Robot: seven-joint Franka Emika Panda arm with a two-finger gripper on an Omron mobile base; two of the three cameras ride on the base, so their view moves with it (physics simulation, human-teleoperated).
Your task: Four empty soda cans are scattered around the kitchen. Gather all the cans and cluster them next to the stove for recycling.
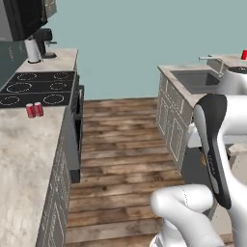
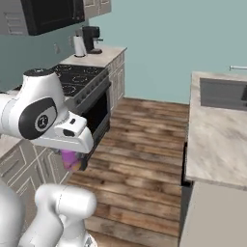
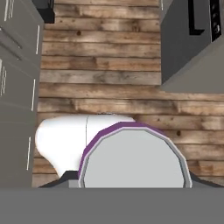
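A purple-pink soda can with a silvery top sits right under the hand camera, and my gripper is shut on it. From the right base camera, the same can hangs below my hand over the wooden floor, in front of the oven door. Two red soda cans stand close together on the counter just in front of the stove. A third red can stands at the far right behind the sink.
A paper-towel roll and a coffee machine stand behind the stove. The sink is set in the right-hand counter. A wooden floor aisle runs between the two counters. A black microwave hangs above.
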